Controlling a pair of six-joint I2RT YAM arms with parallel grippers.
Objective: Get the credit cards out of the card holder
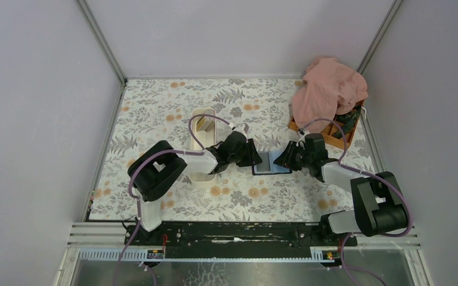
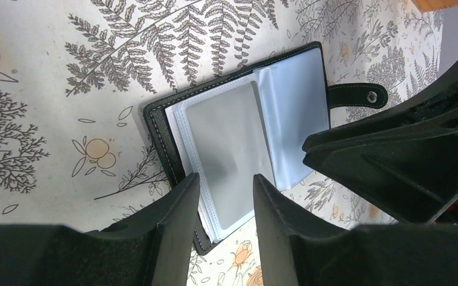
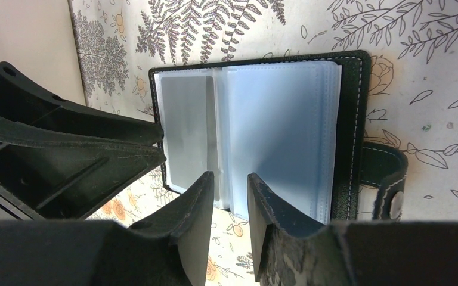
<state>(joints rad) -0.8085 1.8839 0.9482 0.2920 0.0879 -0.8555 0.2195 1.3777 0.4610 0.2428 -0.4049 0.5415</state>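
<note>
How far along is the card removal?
Done: the black folding card holder lies open on the floral tablecloth, clear sleeves exposed. In hand: the left gripper is parted over a sleeve holding a grey card; the right gripper, also parted, is at the opposite edge. Remaining: that card is not yet out of its sleeve.

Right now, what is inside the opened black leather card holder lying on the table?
Inside the black leather card holder are clear plastic sleeves; one flat grey card sits in a front sleeve. Whatever the stacked sleeves behind hold is covered.
</note>
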